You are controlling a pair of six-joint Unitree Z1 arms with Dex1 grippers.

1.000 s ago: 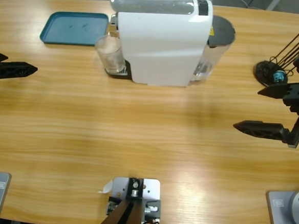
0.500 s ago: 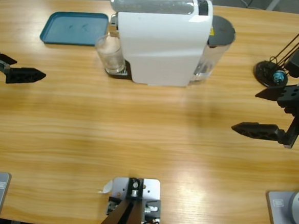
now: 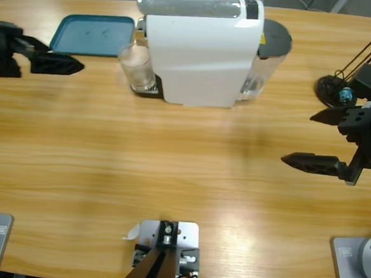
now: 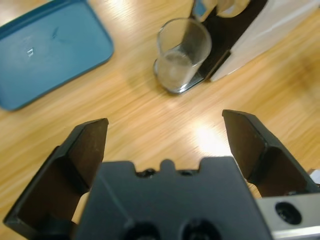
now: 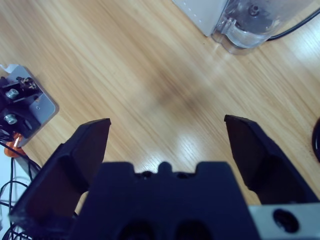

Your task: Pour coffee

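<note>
A clear glass tumbler (image 3: 136, 67) stands on the drip plate at the left end of the white coffee machine (image 3: 201, 51). In the left wrist view the tumbler (image 4: 183, 55) stands upright ahead of the jaws, with a shallow pale layer at its base; I cannot tell whether that is the coffee. My left gripper (image 3: 62, 59) hovers open at the back left, beside the tray and well short of the glass; its jaws (image 4: 165, 127) hold nothing. My right gripper (image 3: 303, 138) is open and empty over bare table at the right, also seen in the right wrist view (image 5: 167, 127).
A teal tray (image 3: 91, 34) lies at the back left, also in the left wrist view (image 4: 45, 50). The machine's clear water tank (image 3: 267, 62) is on its right end (image 5: 250, 25). A black stand with thin rods (image 3: 338, 91) sits at the far right edge.
My left gripper has moved toward the back of the table and rightward, nearer the tray and the glass. The right gripper has edged slightly left. The glass has not moved.
</note>
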